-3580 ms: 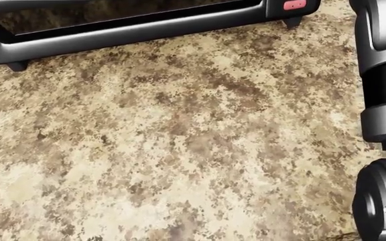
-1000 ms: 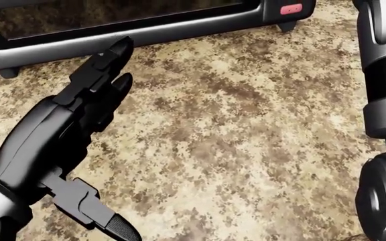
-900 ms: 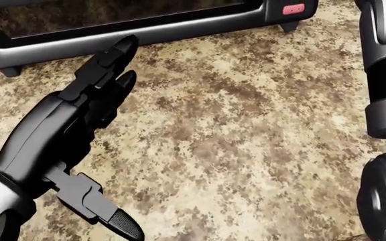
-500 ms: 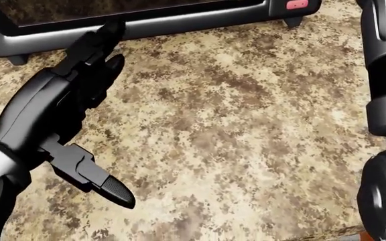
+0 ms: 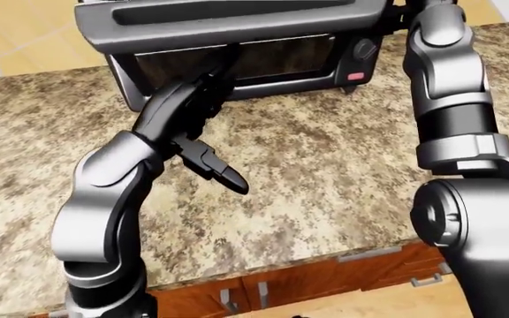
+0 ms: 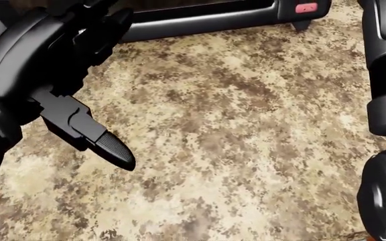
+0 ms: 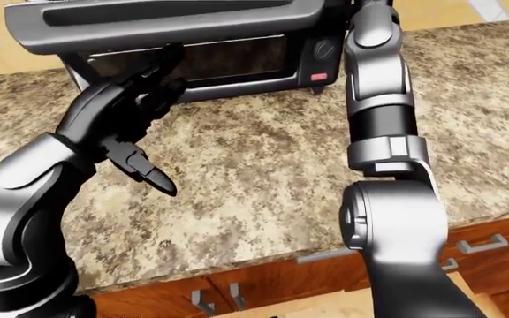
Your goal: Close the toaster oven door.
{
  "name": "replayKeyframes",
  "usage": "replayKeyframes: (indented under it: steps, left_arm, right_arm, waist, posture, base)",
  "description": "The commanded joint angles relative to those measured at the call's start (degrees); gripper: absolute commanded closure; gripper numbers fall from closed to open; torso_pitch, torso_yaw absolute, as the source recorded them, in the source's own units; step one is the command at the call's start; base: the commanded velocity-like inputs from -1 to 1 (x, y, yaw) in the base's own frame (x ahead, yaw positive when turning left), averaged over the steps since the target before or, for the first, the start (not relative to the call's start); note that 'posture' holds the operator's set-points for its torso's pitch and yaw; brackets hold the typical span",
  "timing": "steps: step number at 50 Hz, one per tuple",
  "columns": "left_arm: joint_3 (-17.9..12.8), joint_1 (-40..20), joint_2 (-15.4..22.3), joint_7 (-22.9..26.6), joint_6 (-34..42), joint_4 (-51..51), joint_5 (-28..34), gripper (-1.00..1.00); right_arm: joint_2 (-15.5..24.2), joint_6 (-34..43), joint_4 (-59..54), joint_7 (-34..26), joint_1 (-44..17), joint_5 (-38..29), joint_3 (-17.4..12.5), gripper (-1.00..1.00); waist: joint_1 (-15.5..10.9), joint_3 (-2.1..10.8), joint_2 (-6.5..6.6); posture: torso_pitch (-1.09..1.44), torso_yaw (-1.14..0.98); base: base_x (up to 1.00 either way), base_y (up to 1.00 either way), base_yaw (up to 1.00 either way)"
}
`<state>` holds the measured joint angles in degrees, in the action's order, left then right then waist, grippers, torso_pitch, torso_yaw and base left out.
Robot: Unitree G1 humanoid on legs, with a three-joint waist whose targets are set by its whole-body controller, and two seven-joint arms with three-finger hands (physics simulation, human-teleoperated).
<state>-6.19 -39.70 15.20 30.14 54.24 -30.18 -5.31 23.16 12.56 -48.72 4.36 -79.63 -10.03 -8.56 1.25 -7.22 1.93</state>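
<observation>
Along the far edge of the speckled granite counter (image 5: 325, 172) stands the toaster oven (image 5: 237, 40), dark grey, resting on short feet. Its door (image 5: 228, 16) is swung partway up, the broad handle panel tilted toward the cameras above a glass window (image 5: 272, 59). To the right of the window sit a round knob (image 5: 365, 48) and a small pink button (image 5: 354, 76); the button also shows at the top edge of the head view.

Left hand (image 5: 188, 109): reaches up from the lower left of the left-eye view, with its fingers (image 7: 153, 83) extended toward the lower left part of the oven's face, just below the raised door. Whether the fingertips touch the oven cannot be told. The thumb (image 6: 102, 143) juts out and downward over the counter, well apart from the fingers. The hand is spread and has hold of nothing.

Right arm (image 7: 378, 86): rises along the right of both eye views, passing beside the oven's right end. Its hand lies past the top edge of the frames, so its state cannot be seen.

Below the counter's near edge run reddish wooden cabinet fronts (image 7: 281, 278) with metal pulls (image 7: 480, 246).
</observation>
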Motion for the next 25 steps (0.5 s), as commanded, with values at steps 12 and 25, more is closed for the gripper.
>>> replayKeyframes:
  steps: [12, 25]
  left_arm:
    - [-1.3, -6.4, 2.0, -3.3, -2.5, 5.5, 0.8, -1.0]
    - [-1.6, -9.7, 3.0, -3.4, -3.5, 10.1, 0.3, -1.0]
  right_arm:
    - [-1.4, -7.9, 8.1, -4.2, -6.8, 3.3, 1.7, -1.0]
    - [-1.6, -7.8, 8.4, -4.1, -6.3, 3.3, 1.7, -1.0]
  waist:
    - [-1.2, 3.59, -1.79]
    - [-1.3, 3.68, -1.72]
  posture:
    - [0.0, 0.0]
    - [0.0, 0.0]
  base:
    - [0.0, 0.0, 0.0]
    - [0.0, 0.0, 0.0]
